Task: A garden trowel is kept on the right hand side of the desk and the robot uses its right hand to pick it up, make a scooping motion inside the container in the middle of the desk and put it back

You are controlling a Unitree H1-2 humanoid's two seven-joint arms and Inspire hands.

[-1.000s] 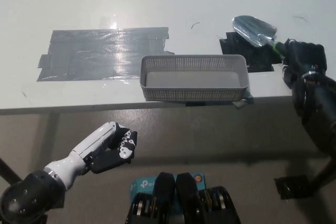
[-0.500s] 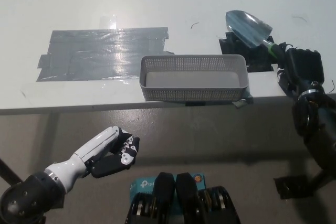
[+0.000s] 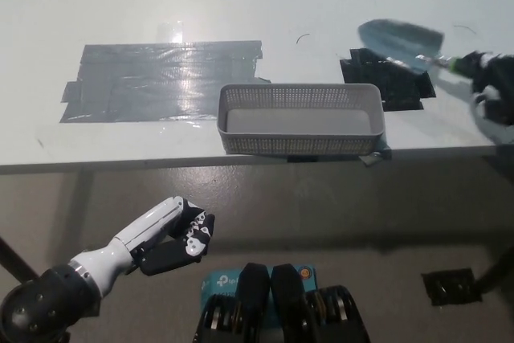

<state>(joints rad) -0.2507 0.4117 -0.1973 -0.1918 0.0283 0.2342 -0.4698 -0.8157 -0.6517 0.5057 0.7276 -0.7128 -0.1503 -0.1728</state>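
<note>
Since half a second earlier, the garden trowel [image 3: 399, 38] had swung flatter, its blade now pointing left above the black tape patch [image 3: 385, 79] at the upper right, well apart from the container [image 3: 299, 119] at the desk's middle. The right hand [image 3: 494, 86] had shifted out to the frame's right edge, clamped on the trowel's handle. That hand was cut off by the edge, and the blade was blurred. The left hand [image 3: 173, 234] rested at lower left, empty, fingers curled closed.
</note>
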